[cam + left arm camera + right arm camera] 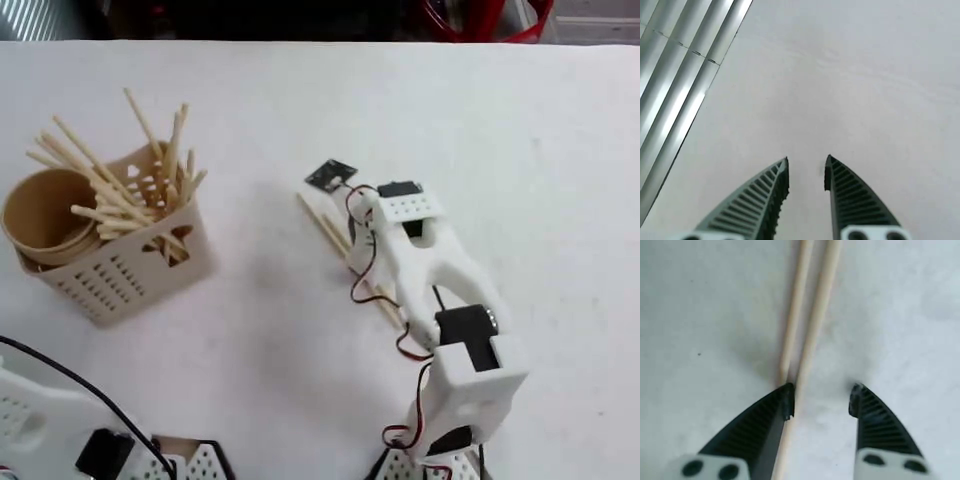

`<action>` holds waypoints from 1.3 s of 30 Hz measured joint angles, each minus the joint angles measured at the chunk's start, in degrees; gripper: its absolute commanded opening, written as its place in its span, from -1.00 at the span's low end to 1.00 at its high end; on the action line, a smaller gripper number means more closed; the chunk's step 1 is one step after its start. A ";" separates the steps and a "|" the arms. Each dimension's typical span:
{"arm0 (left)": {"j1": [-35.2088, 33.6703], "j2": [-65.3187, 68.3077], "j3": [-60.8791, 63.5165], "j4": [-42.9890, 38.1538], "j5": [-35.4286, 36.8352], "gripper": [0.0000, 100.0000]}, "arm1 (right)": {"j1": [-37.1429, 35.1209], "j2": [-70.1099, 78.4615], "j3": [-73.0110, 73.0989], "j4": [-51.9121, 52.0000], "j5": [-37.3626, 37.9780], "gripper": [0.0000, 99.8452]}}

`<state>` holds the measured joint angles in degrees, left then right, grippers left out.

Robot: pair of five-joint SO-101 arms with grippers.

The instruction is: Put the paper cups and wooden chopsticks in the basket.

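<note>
right gripper (822, 392), spread, hangs over two chopsticks (820, 305) apart from the basket (120, 280). one jaw, above a stick, may push it aside.

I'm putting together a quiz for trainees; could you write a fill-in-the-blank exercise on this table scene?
1. The paper cups sit in the beige ____ at one side of the table.
2. ____ chopsticks lie loose on the table beside the right arm.
3. The right hand is ____, just above those chopsticks.
4. The left hand is open over bare table and holds ____.

Missing words: basket; two; open; nothing.
</note>
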<state>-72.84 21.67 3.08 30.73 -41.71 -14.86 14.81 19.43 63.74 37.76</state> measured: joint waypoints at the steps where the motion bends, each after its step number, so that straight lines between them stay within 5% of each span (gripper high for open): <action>1: -0.09 0.00 0.00 0.00 0.00 -0.73 | 0.09 -0.26 0.53 -0.09 0.18 -0.67; 12: -0.09 0.00 0.00 0.00 0.00 -0.73 | 2.11 1.76 1.32 -2.02 1.85 -0.98; 33: -0.09 0.00 0.00 0.00 -6.24 -0.73 | 3.69 -27.25 0.79 4.66 -7.82 -0.96; 39: -0.09 0.00 0.00 0.00 -6.24 -0.73 | -2.37 -33.58 -11.78 2.81 -18.11 -0.96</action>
<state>-72.92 21.67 3.08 30.73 -47.96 -17.23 -18.77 7.65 66.55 19.65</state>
